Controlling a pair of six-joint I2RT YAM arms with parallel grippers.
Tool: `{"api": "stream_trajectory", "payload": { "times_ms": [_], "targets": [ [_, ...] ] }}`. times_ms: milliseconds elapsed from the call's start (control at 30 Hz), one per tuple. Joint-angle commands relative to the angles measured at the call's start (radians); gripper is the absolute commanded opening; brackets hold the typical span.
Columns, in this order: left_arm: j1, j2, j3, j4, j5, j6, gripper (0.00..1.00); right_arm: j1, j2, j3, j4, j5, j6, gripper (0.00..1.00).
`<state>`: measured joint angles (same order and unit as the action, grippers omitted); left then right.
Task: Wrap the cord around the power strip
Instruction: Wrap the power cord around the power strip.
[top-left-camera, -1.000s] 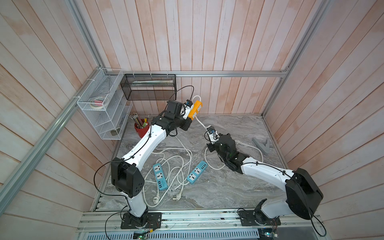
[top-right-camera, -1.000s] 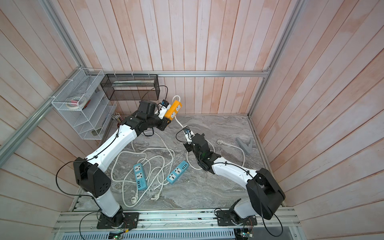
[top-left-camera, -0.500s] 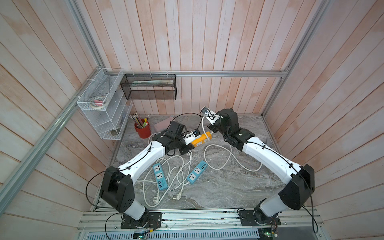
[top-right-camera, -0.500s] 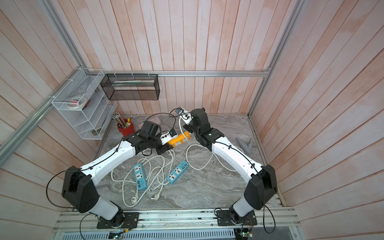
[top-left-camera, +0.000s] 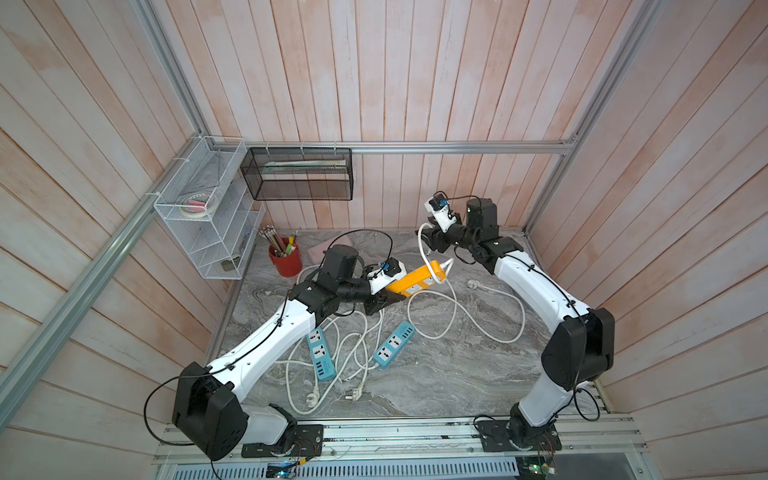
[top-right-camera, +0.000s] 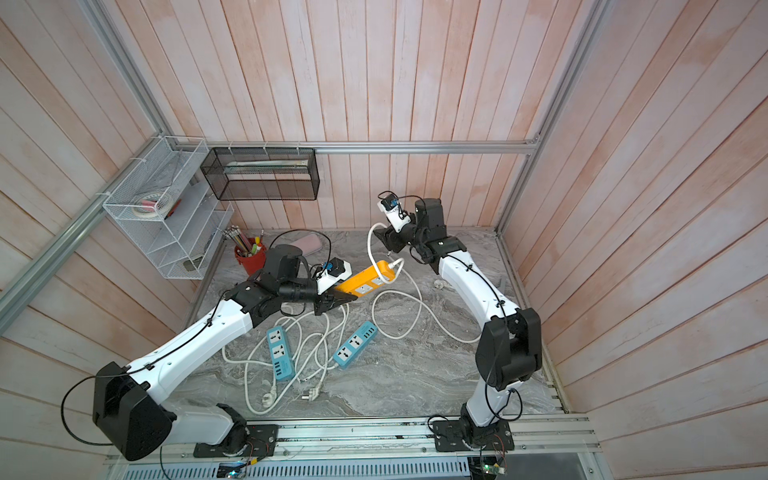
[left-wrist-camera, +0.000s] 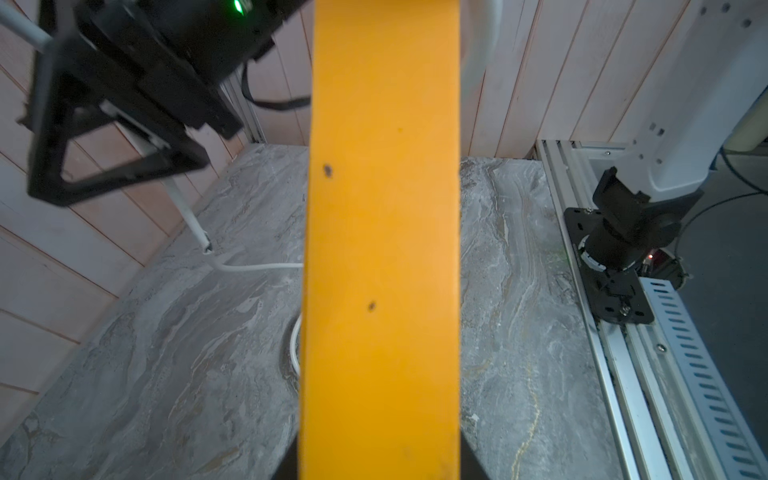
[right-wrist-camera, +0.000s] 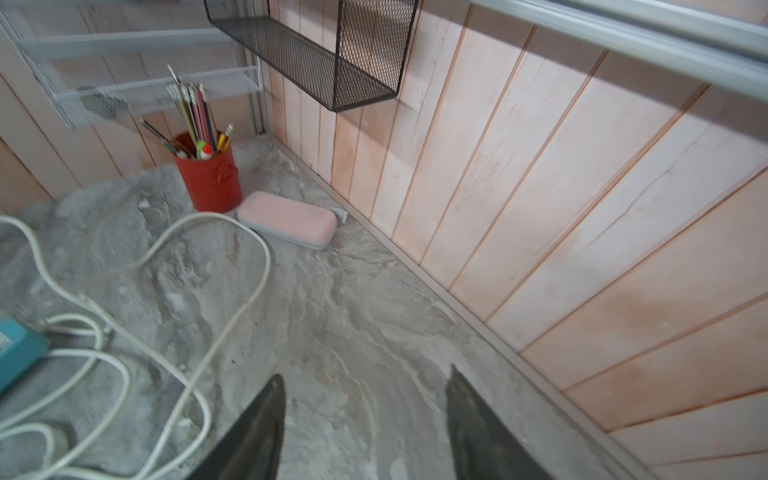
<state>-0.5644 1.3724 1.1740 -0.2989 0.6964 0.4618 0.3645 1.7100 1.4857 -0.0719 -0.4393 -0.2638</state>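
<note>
My left gripper (top-left-camera: 380, 301) (top-right-camera: 332, 300) is shut on one end of the orange power strip (top-left-camera: 415, 277) (top-right-camera: 365, 282) and holds it level above the middle of the table. In the left wrist view the power strip (left-wrist-camera: 380, 249) fills the centre, clamped between the jaws of the left gripper (left-wrist-camera: 379, 467). Its white cord (top-left-camera: 420, 245) (top-right-camera: 369, 246) curls round the far end, arcs up beside my right gripper (top-left-camera: 432, 241) (top-right-camera: 384, 242), and trails in a wide loop over the table. At the back wall the right gripper (right-wrist-camera: 365, 376) stands open, with nothing between its fingers.
Two blue power strips (top-left-camera: 320, 353) (top-left-camera: 395, 343) lie in a tangle of white cords at the front left. A red pencil cup (top-left-camera: 286, 259) and a pink case (right-wrist-camera: 286, 220) sit at the back left. A white wire rack (top-left-camera: 203, 216) and a black mesh shelf (top-left-camera: 297, 174) hang on the walls.
The left arm brought the orange strip down from the back to mid-table. The right arm swung to the back wall, then its gripper opened and let go of the cord.
</note>
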Motion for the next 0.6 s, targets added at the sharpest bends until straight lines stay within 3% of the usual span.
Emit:
{"api": "stream_trajectory", "payload": {
  "times_ms": [0,300,567],
  "targets": [
    [-0.005,-0.015,0.01,0.165,0.031,-0.089,0.0,-0.014,-0.008,-0.118,0.25,-0.074,0.222,0.78],
    [0.005,-0.016,0.068,0.193,-0.012,-0.194,0.0,-0.026,-0.019,-0.37,0.512,-0.007,0.378,0.83],
    [0.015,-0.007,0.101,0.17,-0.023,-0.252,0.0,-0.013,-0.001,-0.504,0.594,0.14,0.35,0.86]
  ]
}}
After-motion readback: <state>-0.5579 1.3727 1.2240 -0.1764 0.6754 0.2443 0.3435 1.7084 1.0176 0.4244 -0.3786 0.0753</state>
